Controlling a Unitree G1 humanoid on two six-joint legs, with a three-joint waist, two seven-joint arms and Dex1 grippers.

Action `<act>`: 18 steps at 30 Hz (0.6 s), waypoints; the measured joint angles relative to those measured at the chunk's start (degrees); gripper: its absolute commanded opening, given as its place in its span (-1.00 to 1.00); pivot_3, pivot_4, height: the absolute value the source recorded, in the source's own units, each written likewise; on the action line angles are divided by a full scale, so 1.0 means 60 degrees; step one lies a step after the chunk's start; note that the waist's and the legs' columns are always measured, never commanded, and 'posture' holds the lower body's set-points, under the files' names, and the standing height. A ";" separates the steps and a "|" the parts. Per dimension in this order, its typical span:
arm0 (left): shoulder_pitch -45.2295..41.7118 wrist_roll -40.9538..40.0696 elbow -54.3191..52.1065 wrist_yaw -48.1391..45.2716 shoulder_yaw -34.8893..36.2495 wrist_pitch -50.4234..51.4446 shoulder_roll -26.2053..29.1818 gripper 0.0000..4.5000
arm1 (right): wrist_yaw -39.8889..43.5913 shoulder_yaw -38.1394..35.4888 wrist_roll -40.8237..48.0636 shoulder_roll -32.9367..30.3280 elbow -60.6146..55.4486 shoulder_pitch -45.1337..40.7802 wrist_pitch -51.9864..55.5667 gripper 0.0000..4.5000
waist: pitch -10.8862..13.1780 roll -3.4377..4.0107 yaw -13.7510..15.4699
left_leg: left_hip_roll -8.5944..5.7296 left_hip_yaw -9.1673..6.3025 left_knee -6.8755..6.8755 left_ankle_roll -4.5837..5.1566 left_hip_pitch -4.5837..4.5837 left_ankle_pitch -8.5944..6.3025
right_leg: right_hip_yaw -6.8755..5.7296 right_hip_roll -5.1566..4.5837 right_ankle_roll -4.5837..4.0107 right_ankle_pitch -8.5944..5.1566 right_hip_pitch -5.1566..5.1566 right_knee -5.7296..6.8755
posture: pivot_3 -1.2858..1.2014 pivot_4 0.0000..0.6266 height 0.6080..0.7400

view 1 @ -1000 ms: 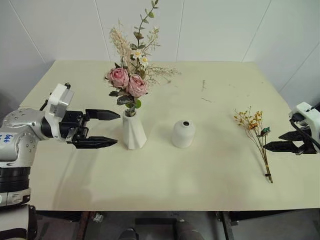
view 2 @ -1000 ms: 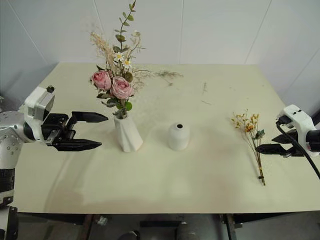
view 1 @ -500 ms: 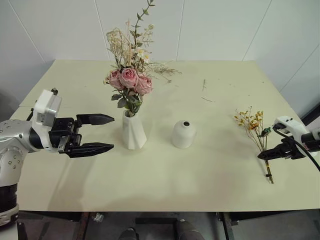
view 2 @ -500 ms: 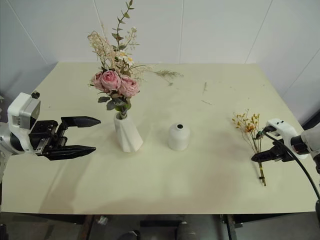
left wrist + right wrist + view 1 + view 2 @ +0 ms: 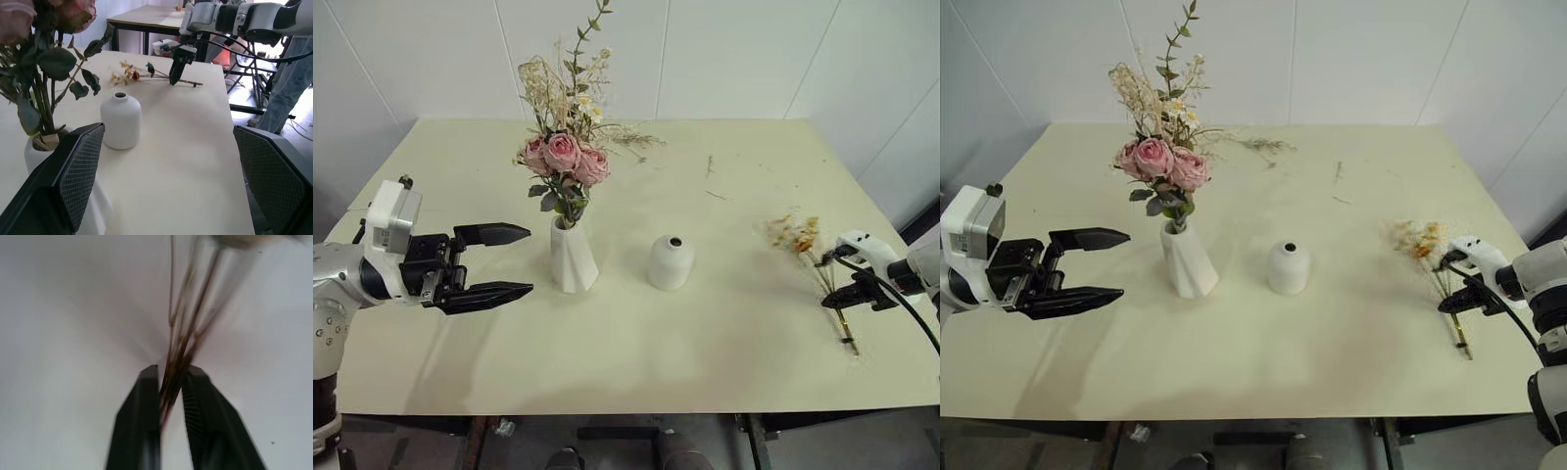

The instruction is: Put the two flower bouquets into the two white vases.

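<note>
The pink rose bouquet [image 5: 565, 157] stands upright in the tall twisted white vase [image 5: 573, 258]. My left gripper [image 5: 530, 259] hangs open just left of that vase, level with it and holding nothing. The short domed white vase [image 5: 671, 262] stands bare to the right of the tall one. Near the table's right edge lies the thin yellow bouquet [image 5: 800, 235], its blossoms blurred. My right gripper [image 5: 170, 378] is shut on its stems [image 5: 182, 350], low near their cut ends, and points down at the table [image 5: 744, 323].
Loose dried twigs [image 5: 636, 139] lie at the back of the table behind the roses. A white wall stands close behind the table. In the left wrist view, a person's legs [image 5: 288, 83] and another table [image 5: 146, 14] show past the right edge.
My right gripper came down onto the yellow bouquet's stems and shut on them; the blossoms now blur. My left gripper drew back a little from the tall vase, and the roses settled.
</note>
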 measured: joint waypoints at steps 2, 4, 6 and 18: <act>-0.0203 0.0043 0.0284 -0.0076 -0.0088 -0.0092 0.0019 1.00 | 0.0052 -0.0387 0.0223 0.0000 -0.0147 0.0184 -0.0074 -0.97 | 0.0000 0.0000 -0.0009 | 0.0000 -0.0001 0.0002 0.0000 0.0000 0.0000 | 0.0000 0.0001 0.0001 0.0000 0.0000 0.0003 | 0.03 -0.52 1.00; -0.0358 0.0117 0.0541 -0.0137 -0.0222 -0.0228 0.0043 1.00 | -0.0004 -0.1129 0.0667 0.0038 -0.0452 0.0335 -0.0166 -0.97 | 0.0001 0.0002 -0.0036 | -0.0001 0.0000 0.0004 0.0000 0.0000 0.0000 | 0.0002 0.0000 0.0002 0.0001 0.0001 0.0007 | 0.03 -0.52 1.00; -0.0515 0.0241 0.0801 -0.0215 -0.0390 -0.0370 0.0042 1.00 | -0.0295 -0.2195 0.1226 0.0138 -0.1061 0.0540 -0.0538 -0.97 | 0.0001 0.0001 -0.0089 | 0.0000 -0.0003 0.0005 0.0000 0.0000 0.0000 | 0.0000 0.0002 0.0004 0.0002 0.0002 0.0011 | 0.03 -0.52 1.00; -0.1681 0.1022 0.2581 -0.0496 -0.1137 -0.1283 -0.0147 1.00 | -0.3498 -0.7495 0.5470 0.3847 -0.7323 0.2223 -0.1791 -0.97 | 0.0000 0.0001 -0.0092 | 0.0001 -0.0030 0.0017 -0.0003 -0.0001 0.0002 | -0.0013 0.0007 0.0005 0.0003 0.0006 0.0048 | 0.03 -0.52 1.00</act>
